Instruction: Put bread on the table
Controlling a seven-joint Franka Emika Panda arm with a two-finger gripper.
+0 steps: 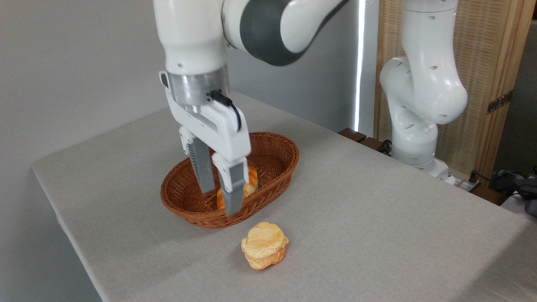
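Note:
The bread point(264, 245), a small round bun with a pale top and ridged golden base, rests on the table point(377, 218) in front of the wicker basket point(277, 149). My gripper point(220, 203) hangs above and to the left of the bun, over the basket's front rim. Its two grey fingers point(233, 188) stand apart with nothing between them, so it is open. Behind the fingers an orange-glazed loaf point(251, 180) lies in the basket, partly hidden.
The grey cloth table's left edge and back left corner are in view. The arm's white base point(415, 126) stands at the back right, with cables and dark objects point(516, 184) beside it. A wooden panel point(482, 75) is behind.

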